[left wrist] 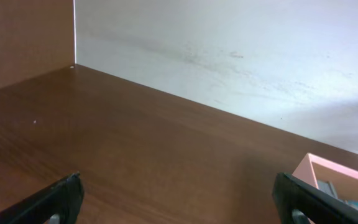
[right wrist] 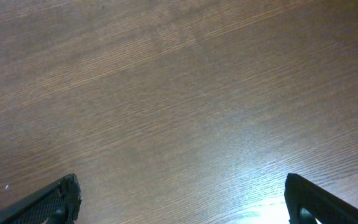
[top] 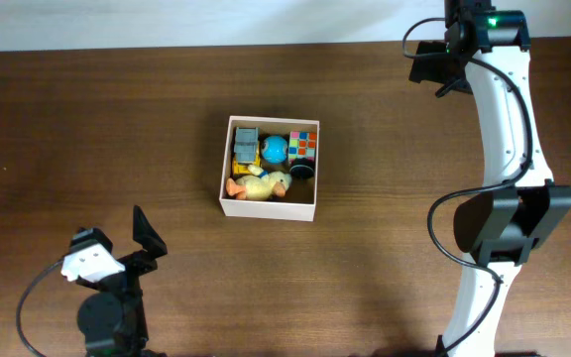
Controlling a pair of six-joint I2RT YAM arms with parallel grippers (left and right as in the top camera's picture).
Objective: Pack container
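Note:
The container (top: 266, 209), a shallow square box with white walls, sits mid-table in the overhead view. Inside it lie a yellow duck (top: 264, 185), a blue ball (top: 275, 150), a colourful cube (top: 303, 145) and a grey toy (top: 246, 142). My left gripper (top: 139, 236) is near the front left, well short of the box, and stands open and empty. In the left wrist view the gripper (left wrist: 179, 205) spans bare wood, with one box corner (left wrist: 334, 171) at the far right. My right gripper (top: 426, 67) is at the back right; the same gripper (right wrist: 182, 202) stands open over bare table.
The wooden table (top: 87, 129) runs to a pale wall (left wrist: 229, 50) at the back. The right arm's white links (top: 504, 119) stretch along the right side, from the front edge to the back.

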